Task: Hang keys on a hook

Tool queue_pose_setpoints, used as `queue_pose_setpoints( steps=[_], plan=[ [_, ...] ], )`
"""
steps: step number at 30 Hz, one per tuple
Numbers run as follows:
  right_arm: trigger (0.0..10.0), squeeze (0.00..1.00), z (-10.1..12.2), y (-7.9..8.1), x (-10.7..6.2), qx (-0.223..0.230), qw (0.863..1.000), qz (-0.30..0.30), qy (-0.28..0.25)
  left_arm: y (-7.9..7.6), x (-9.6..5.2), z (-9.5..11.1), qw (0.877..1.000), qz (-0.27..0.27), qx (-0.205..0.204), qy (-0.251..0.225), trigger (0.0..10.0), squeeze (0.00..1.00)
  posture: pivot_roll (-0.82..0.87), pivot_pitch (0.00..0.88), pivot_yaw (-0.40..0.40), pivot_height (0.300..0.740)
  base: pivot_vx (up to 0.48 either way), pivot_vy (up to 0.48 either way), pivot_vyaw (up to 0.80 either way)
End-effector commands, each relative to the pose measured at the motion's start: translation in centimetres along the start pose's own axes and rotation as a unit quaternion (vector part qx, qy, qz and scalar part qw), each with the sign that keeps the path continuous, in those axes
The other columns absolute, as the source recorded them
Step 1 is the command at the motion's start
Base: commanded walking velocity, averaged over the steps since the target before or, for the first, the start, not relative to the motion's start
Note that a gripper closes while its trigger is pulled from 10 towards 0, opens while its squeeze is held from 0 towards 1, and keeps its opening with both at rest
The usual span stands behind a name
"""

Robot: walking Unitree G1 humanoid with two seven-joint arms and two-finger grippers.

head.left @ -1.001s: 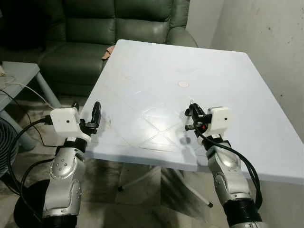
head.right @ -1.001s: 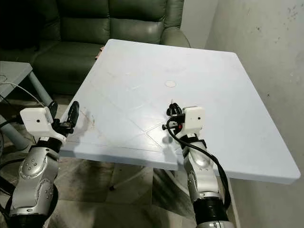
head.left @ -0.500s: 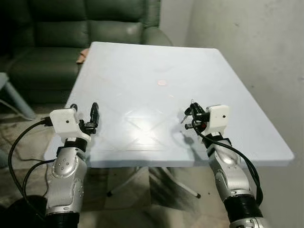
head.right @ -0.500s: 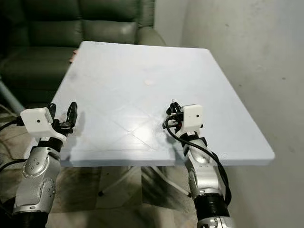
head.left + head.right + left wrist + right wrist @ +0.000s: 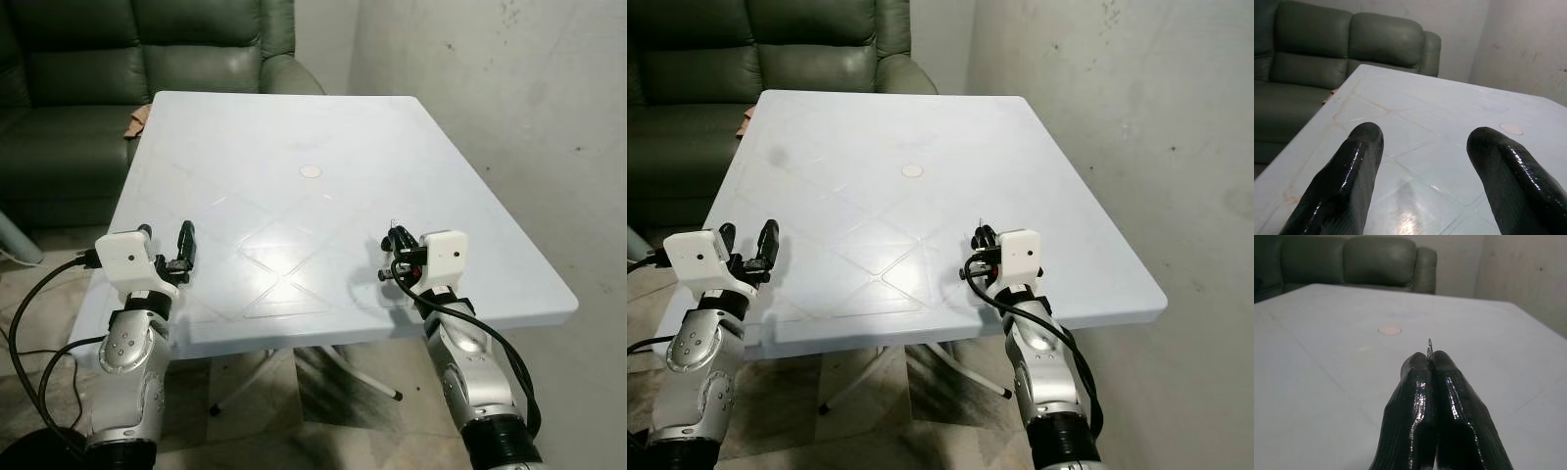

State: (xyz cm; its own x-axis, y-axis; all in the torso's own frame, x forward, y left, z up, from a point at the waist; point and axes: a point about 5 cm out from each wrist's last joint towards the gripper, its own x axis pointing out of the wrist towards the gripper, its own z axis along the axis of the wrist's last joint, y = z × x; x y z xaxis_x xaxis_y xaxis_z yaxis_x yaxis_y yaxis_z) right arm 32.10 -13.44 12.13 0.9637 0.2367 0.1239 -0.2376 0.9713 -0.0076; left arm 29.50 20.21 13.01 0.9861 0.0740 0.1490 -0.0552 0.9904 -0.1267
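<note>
Thin wire key ring (image 5: 1429, 348) pinched in shiny black right gripper (image 5: 1431, 361); left gripper (image 5: 1425, 147) spread over smooth white table (image 5: 323, 127).

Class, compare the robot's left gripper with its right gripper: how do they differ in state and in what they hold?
The left gripper is open, its black fingers spread with nothing between them; the right gripper is shut. The right gripper pinches a thin metal ring at its tips; the left holds nothing. Both hover over the pale blue plastic table.

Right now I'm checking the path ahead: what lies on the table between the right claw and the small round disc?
Bare tabletop: in the right wrist view, nothing lies between the right claw, pinching a thin metal ring, and the disc on the table.
</note>
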Motion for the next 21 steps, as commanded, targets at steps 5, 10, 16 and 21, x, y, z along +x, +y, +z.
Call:
queue_pose_setpoints(
  steps=[5,10,16,21],
  plan=[
    [10.0,0.00,0.58,-0.36,0.31,-0.005,1.000,-0.008,-0.010,0.31,0.59,0.44,1.000,-0.008,0.006,-0.008,10.0,0.00,-0.11,0.000,-0.007,0.740,0.000,0.000,-0.79],
    [10.0,0.00,0.42,-0.48,0.15,-0.004,1.000,-0.010,-0.008,0.55,0.63,0.42,1.000,-0.008,0.004,-0.008,10.0,0.00,-0.10,0.000,-0.007,0.740,0.000,0.000,-0.79],
    [10.0,0.00,0.33,-0.54,0.17,-0.004,1.000,-0.012,-0.007,0.72,0.57,0.42,1.000,-0.008,0.006,-0.009,10.0,0.00,-0.10,0.000,-0.007,0.740,0.000,0.000,-0.79],
    [10.0,0.00,0.33,-0.38,0.22,-0.001,1.000,-0.010,-0.007,0.81,0.65,0.50,1.000,-0.005,-0.002,-0.011,10.0,0.00,-0.10,0.000,-0.007,0.740,0.000,0.000,-0.79]
  ],
)
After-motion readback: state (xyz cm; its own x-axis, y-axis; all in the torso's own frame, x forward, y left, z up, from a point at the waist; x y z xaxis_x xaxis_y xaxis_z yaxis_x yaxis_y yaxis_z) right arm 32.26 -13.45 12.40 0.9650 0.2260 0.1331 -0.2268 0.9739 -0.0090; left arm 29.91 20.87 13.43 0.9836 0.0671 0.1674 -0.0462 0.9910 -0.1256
